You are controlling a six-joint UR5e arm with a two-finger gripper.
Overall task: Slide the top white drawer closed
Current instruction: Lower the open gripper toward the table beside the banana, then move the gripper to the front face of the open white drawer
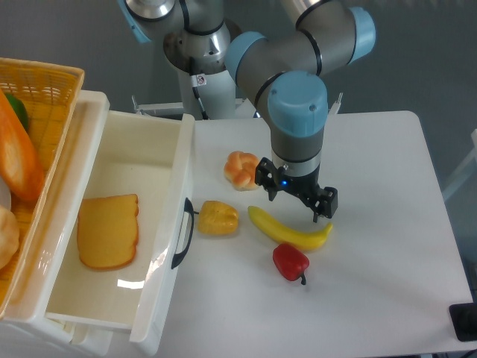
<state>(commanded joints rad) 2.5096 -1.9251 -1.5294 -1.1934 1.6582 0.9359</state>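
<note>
The glossy white plastic top drawer (112, 231) at the bench's left edge looks light and slippery, best pushed at its black curved handle (182, 233); the end effector (296, 198) hangs spread wide, empty.

Grey arm (276, 63), blue caps, black hand (297, 197)

Open-fingered hand (295, 198) above banana (289, 228)

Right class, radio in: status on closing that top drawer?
Tool open, above banana. Top drawer wide open, bread slice inside. Yellow pepper beside handle.
</note>
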